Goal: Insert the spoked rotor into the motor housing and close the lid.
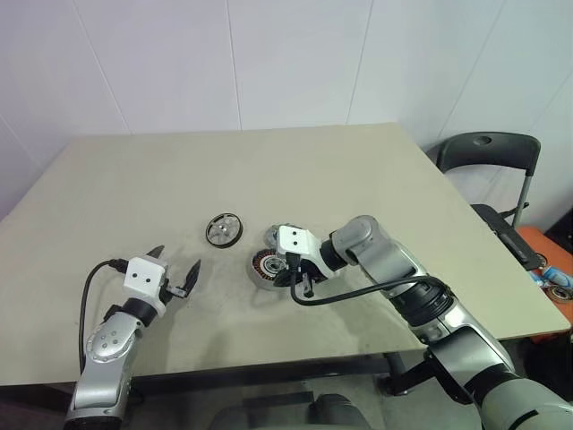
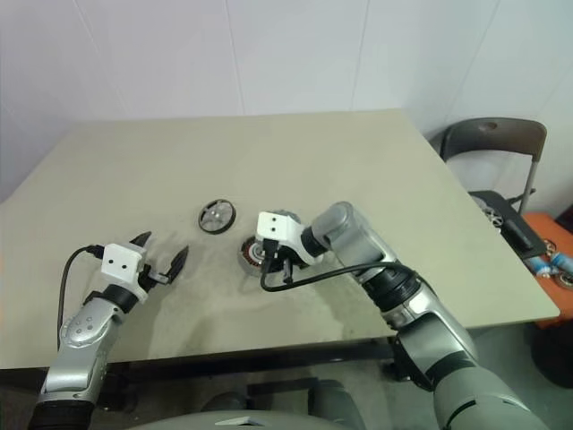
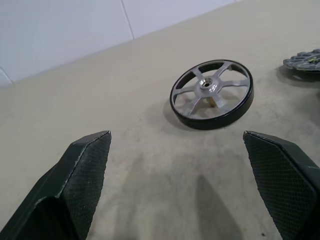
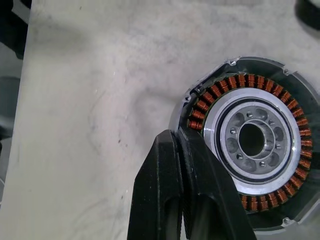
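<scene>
Spoked rotor (image 1: 224,229) lies tilted mid-table, away from every edge; judged stiff, light, best pinched across rim. Left gripper (image 1: 175,271) spread; right gripper (image 1: 300,279) pressed together over motor housing (image 4: 252,142)

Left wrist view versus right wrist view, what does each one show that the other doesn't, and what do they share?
The left wrist view has the spoked rotor lying tilted on the table, ahead of the left tool with its fingers spread wide, and the notched edge of the lid at the frame's border. The right wrist view has the motor housing from above, copper windings ringing a metal hub with a hole in its centre, with the right tool shut, its tips at the housing's rim. Both share the same beige tabletop.
</scene>
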`<action>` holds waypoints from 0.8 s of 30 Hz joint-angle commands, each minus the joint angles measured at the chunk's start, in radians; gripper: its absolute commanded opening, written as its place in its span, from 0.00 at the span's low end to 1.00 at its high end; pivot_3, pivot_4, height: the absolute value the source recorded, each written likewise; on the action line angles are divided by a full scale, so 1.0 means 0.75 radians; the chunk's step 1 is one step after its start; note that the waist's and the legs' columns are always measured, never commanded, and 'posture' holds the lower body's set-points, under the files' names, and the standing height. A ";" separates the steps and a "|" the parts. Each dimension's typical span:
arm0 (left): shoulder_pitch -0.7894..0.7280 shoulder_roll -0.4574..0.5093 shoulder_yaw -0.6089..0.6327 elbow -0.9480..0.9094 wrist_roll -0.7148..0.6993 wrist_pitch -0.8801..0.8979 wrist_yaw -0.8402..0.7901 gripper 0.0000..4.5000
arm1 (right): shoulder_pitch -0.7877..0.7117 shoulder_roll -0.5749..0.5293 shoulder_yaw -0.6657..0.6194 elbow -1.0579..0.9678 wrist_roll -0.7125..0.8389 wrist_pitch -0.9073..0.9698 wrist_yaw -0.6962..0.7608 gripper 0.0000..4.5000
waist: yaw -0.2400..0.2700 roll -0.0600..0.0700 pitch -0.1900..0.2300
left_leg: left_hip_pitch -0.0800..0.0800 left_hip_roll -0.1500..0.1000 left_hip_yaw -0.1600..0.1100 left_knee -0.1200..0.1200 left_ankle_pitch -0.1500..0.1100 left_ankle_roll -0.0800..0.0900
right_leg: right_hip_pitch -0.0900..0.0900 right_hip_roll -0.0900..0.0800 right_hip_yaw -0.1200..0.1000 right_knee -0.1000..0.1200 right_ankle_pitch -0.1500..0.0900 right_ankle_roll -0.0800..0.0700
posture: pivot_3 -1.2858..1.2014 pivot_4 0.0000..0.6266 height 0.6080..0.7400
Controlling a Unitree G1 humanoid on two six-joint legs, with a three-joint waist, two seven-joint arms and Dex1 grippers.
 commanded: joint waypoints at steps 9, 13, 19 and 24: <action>-0.027 0.001 0.003 -0.008 0.003 -0.017 0.004 1.00 | -0.024 0.019 0.015 -0.075 0.078 0.035 -0.077 0.14 | 0.000 0.000 0.000 | 0.000 0.000 0.000 0.000 0.000 0.000 | 0.000 0.000 0.000 0.000 0.000 0.000 | 0.52 0.00 1.00; -0.037 -0.001 -0.002 -0.004 0.004 -0.016 0.004 1.00 | -0.023 -0.001 0.012 -0.107 0.102 0.054 -0.071 0.44 | 0.000 -0.001 -0.001 | 0.001 0.000 0.000 0.001 0.000 0.000 | 0.001 0.000 0.000 0.000 0.000 0.000 | 0.52 0.00 1.00; -0.052 0.001 -0.006 0.005 0.005 -0.017 -0.002 1.00 | -0.028 -0.025 -0.127 -0.099 0.195 0.094 -0.129 0.88 | 0.001 -0.002 -0.001 | 0.001 0.000 0.000 0.001 0.000 0.000 | 0.001 0.000 0.000 0.000 0.000 0.000 | 0.52 0.00 1.00; -0.051 -0.001 -0.009 -0.007 0.004 -0.010 -0.003 1.00 | -0.034 -0.068 -0.230 0.076 0.185 0.028 -0.246 0.88 | 0.001 -0.002 -0.001 | 0.001 0.000 0.000 0.001 0.000 0.000 | 0.001 0.000 0.000 0.000 0.000 0.000 | 0.52 0.00 1.00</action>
